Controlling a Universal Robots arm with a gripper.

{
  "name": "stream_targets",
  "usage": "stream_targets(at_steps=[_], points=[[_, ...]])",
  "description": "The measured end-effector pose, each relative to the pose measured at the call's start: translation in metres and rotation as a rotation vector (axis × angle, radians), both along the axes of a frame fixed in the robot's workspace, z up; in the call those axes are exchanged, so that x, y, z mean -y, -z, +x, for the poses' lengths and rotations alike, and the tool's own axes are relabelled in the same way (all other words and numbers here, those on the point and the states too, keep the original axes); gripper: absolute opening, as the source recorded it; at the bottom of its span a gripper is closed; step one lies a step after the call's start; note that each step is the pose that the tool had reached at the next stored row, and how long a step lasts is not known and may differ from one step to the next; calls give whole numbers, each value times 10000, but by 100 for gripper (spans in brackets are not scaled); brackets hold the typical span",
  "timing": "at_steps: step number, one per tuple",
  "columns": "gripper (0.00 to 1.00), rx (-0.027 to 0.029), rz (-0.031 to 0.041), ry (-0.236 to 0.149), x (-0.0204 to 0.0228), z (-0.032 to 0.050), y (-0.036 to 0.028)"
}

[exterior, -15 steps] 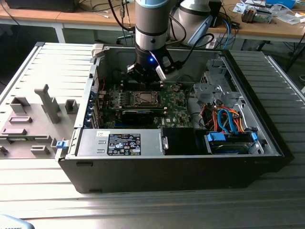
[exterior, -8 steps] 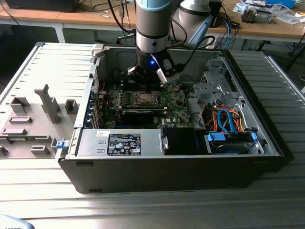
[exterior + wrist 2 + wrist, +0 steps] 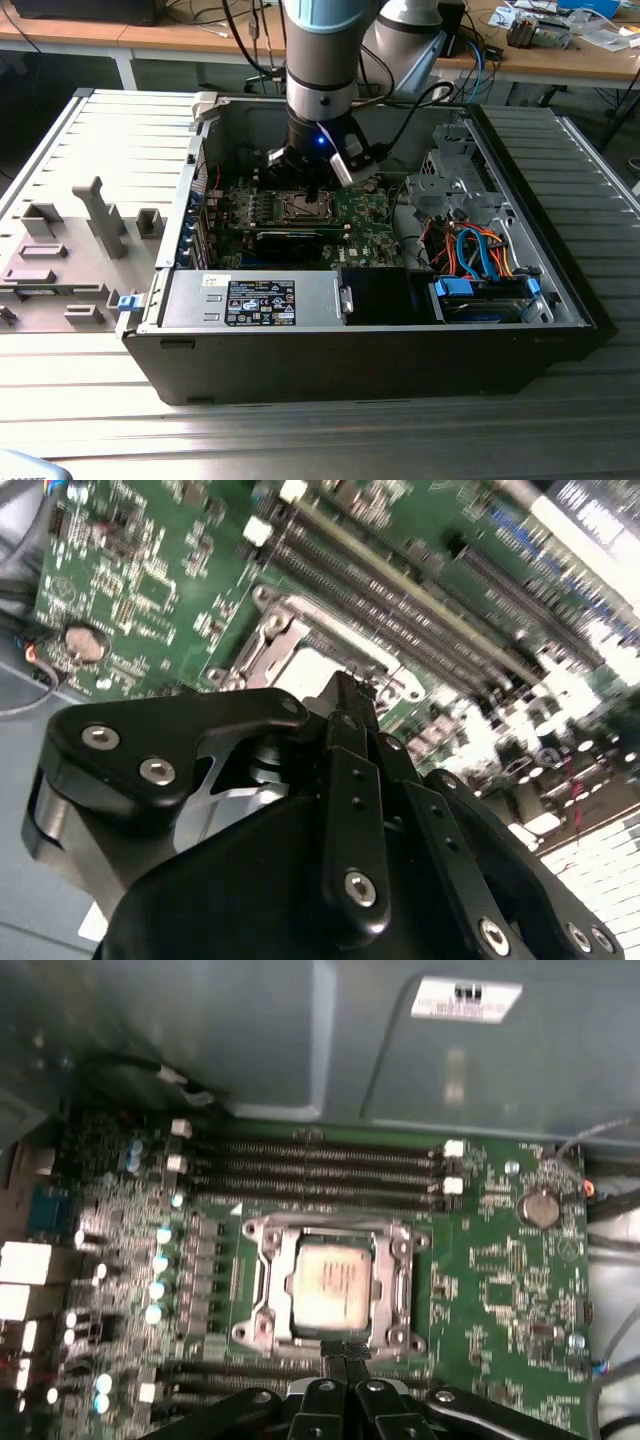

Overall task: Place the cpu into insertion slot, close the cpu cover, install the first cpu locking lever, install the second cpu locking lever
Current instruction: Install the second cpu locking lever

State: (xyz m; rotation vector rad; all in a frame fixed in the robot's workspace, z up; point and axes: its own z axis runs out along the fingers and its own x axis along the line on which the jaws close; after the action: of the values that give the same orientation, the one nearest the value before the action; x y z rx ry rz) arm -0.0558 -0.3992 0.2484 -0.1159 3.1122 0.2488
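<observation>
While cpu [image 3: 335, 1285] fills insertion slot [image 3: 262, 1315], hand [image 3: 340, 1352] closed

Open computer case [image 3: 560, 290], green motherboard [image 3: 500, 1280], coin battery [image 3: 540, 1207], blue cables [image 3: 478, 250]

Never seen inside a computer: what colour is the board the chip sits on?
Green board, with the silvery chip on it; clearest in the first wrist view.

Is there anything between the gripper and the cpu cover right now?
Nothing visible. In the first wrist view the gripper sits at the edge of the cpu cover, which lies around the cpu in the insertion slot.
</observation>
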Motion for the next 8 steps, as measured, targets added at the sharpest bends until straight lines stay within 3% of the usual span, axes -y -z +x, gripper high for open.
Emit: stream_targets(at_steps=[2, 4, 8], points=[[11, 0, 1, 0, 56, -2, 4], [11, 1, 31, 1, 99, -54, 23], [11, 0, 161, 2, 110, -212, 52]])
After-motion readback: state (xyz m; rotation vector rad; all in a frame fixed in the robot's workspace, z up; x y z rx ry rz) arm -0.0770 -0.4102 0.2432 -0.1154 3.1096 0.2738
